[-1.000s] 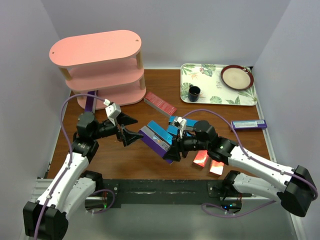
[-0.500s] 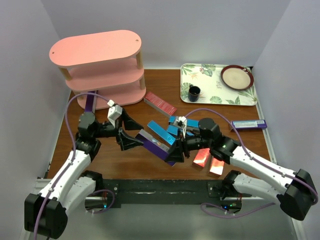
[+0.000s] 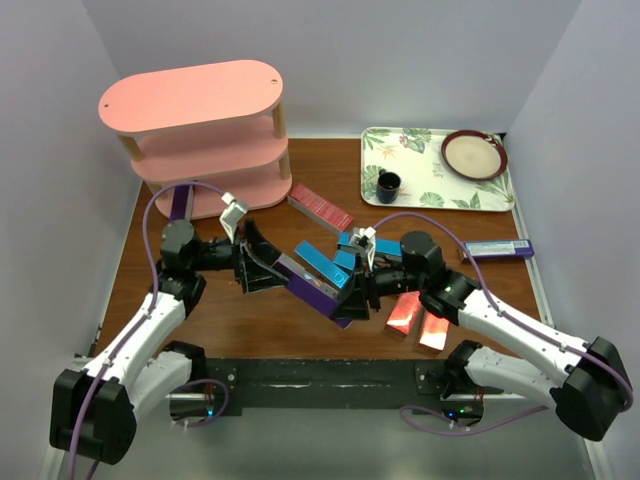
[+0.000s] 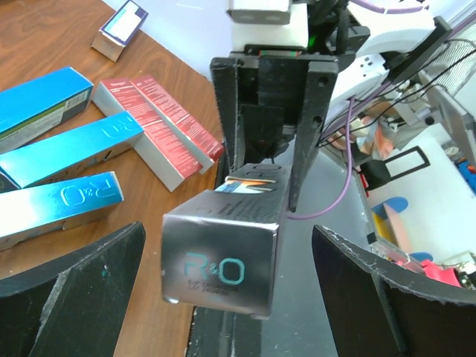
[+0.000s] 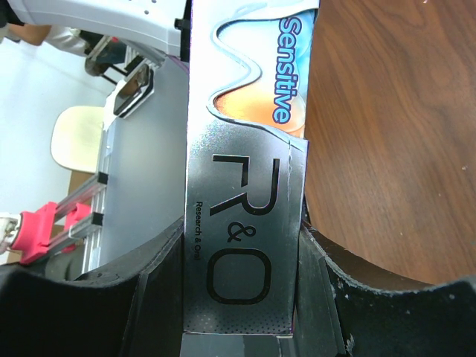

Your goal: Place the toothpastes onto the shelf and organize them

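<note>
My right gripper (image 5: 242,249) (image 3: 352,298) is shut on a purple toothpaste carton (image 5: 245,186) (image 3: 310,288) with a silvery face, and holds it off the table, pointing left. The carton's free end (image 4: 223,264) sits between the wide-open jaws of my left gripper (image 4: 227,232) (image 3: 266,270), whose fingers (image 4: 71,297) do not touch it. Blue cartons (image 3: 326,263) (image 4: 74,152) and red cartons (image 3: 320,207) (image 3: 404,314) lie on the table around it. Another purple carton (image 3: 180,203) lies by the pink shelf (image 3: 190,100) at the back left.
A floral tray (image 3: 425,170) at the back right holds a dark cup (image 3: 388,186) and a brown plate (image 3: 474,154). One more carton (image 3: 497,248) lies near the right wall. White walls close in the table on three sides.
My left gripper has moved right and closer, so the carton's end now lies between its open fingers. The right arm has shifted slightly, still gripping the carton.
</note>
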Motion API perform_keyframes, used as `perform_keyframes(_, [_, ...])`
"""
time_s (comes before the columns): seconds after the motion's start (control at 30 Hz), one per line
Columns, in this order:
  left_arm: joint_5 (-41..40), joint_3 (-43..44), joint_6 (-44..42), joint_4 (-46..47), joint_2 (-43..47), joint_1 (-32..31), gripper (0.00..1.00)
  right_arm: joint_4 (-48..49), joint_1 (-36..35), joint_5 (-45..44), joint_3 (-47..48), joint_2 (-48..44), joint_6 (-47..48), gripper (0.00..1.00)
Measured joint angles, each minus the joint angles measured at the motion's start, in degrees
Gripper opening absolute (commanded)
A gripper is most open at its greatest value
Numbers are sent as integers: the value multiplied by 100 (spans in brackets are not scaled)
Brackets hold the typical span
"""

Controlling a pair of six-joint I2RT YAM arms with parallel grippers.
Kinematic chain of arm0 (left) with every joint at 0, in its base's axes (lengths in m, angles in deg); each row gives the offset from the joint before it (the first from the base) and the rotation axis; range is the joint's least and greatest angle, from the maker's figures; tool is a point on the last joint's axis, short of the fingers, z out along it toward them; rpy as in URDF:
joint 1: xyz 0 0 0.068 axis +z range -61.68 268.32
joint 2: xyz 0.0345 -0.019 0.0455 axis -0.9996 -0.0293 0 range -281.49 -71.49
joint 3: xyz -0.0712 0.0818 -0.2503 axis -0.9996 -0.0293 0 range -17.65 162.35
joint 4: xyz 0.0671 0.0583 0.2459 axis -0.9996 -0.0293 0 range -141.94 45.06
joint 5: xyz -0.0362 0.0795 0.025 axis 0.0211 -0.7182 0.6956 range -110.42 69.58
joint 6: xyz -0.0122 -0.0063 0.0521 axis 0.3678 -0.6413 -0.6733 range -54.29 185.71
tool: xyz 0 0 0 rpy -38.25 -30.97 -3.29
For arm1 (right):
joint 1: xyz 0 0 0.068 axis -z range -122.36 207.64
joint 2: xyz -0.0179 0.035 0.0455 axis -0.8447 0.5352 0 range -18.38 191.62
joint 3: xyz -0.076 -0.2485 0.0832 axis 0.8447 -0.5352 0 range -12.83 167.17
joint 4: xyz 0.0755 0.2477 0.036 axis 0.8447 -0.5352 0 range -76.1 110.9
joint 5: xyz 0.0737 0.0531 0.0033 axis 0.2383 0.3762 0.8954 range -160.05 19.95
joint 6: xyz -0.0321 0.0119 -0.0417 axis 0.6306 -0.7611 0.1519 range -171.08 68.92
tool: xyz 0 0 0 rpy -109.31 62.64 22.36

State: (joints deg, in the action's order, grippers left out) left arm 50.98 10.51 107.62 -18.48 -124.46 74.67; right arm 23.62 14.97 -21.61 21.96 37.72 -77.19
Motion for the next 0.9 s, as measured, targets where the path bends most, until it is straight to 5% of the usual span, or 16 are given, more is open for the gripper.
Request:
perform_keyframes(0.63, [15,0,645,238,-144,-74,65,588,66,308,2,444,-369,28])
perform_keyframes(0.9, [68,11,531,13,-219,-94,29,470,111,358,39,468,-310,31])
